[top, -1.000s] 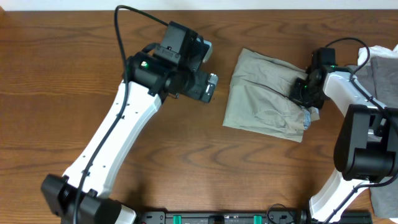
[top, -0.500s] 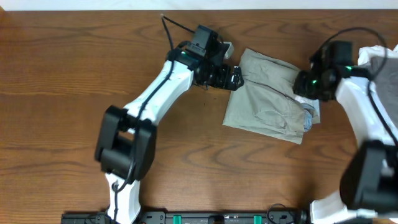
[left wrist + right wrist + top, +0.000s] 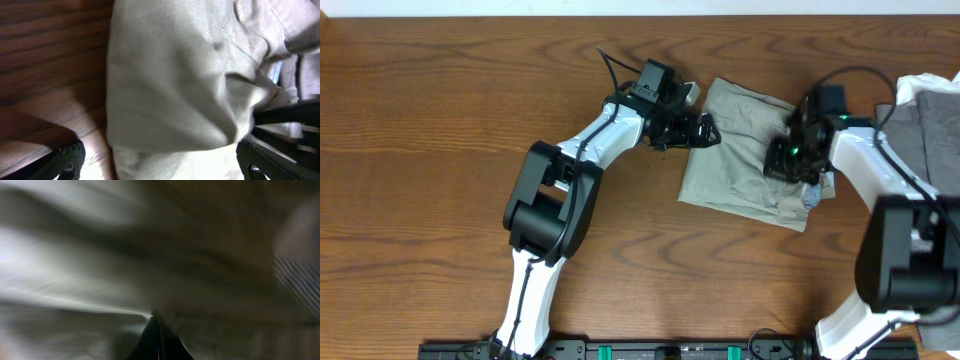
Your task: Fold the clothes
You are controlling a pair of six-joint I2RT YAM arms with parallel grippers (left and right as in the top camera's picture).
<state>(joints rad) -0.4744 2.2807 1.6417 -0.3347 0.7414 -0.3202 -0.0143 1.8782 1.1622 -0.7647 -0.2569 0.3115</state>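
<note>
patience counts here: the left gripper point(image 3: 708, 130), jaws spread wide at the left edge of the clothes point(image 3: 740, 165), should take every layer of that edge before lifting, then carry it straight across. the right gripper point(image 3: 796, 158) presses into the cloth's right side — closed. the clothes lie right of centre on the table point(image 3: 440, 150), an olive-khaki rectangle, creased, with pale lining showing at the right edge.
</note>
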